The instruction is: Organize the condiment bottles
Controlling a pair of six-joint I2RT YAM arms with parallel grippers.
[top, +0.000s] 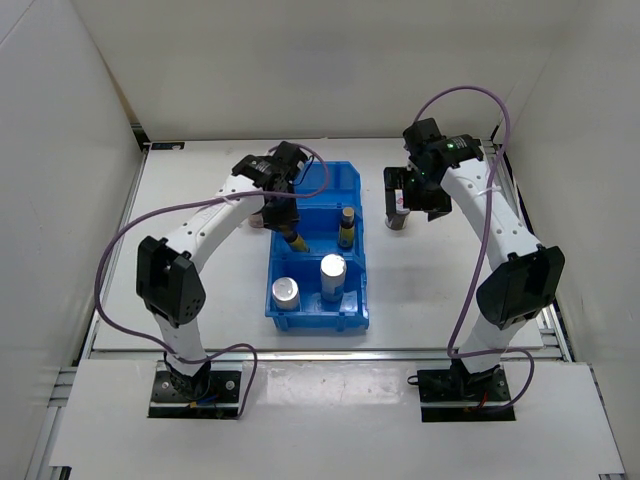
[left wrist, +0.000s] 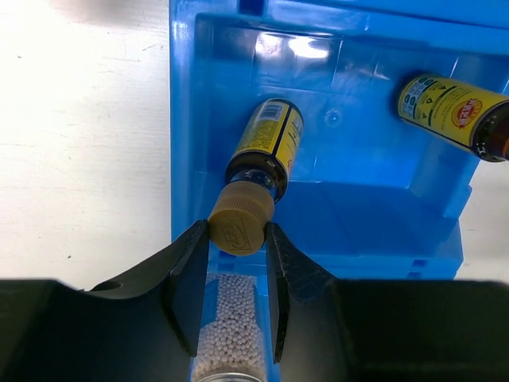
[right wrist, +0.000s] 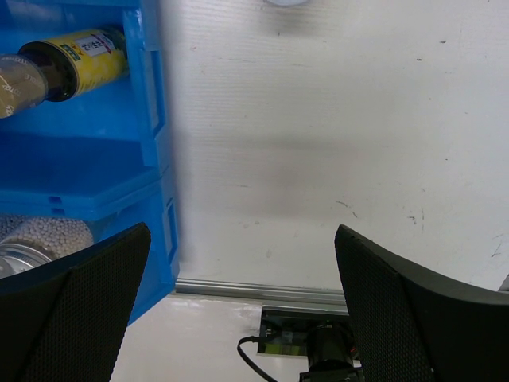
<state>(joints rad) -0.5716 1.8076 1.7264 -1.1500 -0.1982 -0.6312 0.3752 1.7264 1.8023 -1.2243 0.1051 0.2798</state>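
The desk (top: pixel 410 290) is white and faintly scuffed. A metal rail runs along its near edge, and plain white walls close off the left, far and right edges. Midway across stands the blue bin (top: pixel 325 185). Its near compartment holds the left cylinder (top: pixel 286 292) and the right cylinder (top: pixel 333 268), both silver-topped.

In the middle compartment the left tool (left wrist: pixel 237 229) is clamped on the tan cap of the gripped yellow bottle (left wrist: pixel 266 143), which leans. The other yellow bottle (top: pixel 347 228) sits by the bin's right wall.

Toward the right edge, the right tool (right wrist: pixel 242 239) gapes wide with nothing between its fingers. A dark jar (top: pixel 398 215) stands on the desk there, partly covered by that arm. A pale shape (top: pixel 258 220) just beside the bin's left wall is mostly hidden under the left arm, and I cannot tell what it is.
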